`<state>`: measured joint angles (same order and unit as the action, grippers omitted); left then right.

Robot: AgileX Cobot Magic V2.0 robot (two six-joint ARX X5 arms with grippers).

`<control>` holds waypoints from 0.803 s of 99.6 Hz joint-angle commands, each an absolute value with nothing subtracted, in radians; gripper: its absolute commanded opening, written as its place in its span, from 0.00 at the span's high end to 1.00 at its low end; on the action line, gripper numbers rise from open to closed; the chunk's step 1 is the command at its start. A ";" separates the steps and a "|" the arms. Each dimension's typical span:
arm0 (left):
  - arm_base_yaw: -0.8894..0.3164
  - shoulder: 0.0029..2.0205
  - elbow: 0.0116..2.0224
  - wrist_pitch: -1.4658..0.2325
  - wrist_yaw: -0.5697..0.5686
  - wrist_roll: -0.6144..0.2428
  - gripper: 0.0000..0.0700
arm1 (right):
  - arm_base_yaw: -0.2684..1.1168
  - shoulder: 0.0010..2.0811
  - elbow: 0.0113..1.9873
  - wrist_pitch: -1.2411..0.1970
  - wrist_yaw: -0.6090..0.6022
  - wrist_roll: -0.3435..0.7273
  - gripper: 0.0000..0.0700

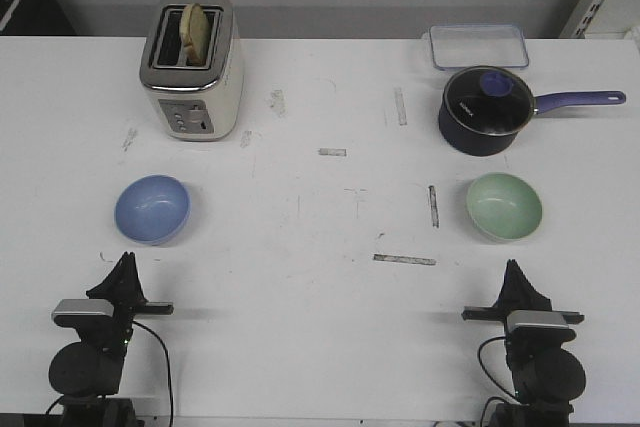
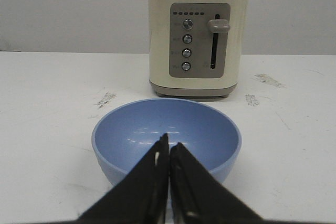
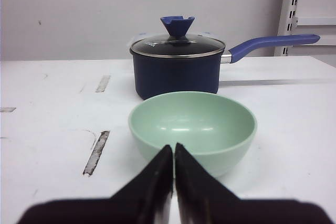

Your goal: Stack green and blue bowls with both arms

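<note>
Both claws pinched together, bowls waiting apart on the white bench (image 1: 320,327).

Left claw (image 1: 124,259) sits near the empty blue bowl (image 1: 152,209), before a cream toaster (image 1: 192,69) holding bread; right claw (image 1: 513,267) faces the empty green bowl (image 1: 504,206), before the lidded navy saucepan (image 1: 487,110). Bench scuffed, tape-marked; no writing is legible.

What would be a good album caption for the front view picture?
Two arms wait with jaws shut in front of a blue bowl and a green bowl, toaster and saucepan beyond.
</note>
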<state>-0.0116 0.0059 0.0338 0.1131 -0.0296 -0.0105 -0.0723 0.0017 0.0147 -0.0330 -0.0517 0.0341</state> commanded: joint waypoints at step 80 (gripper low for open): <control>-0.013 0.005 0.014 0.122 -0.033 -0.038 1.00 | -0.072 0.001 0.013 -0.022 -0.051 0.045 1.00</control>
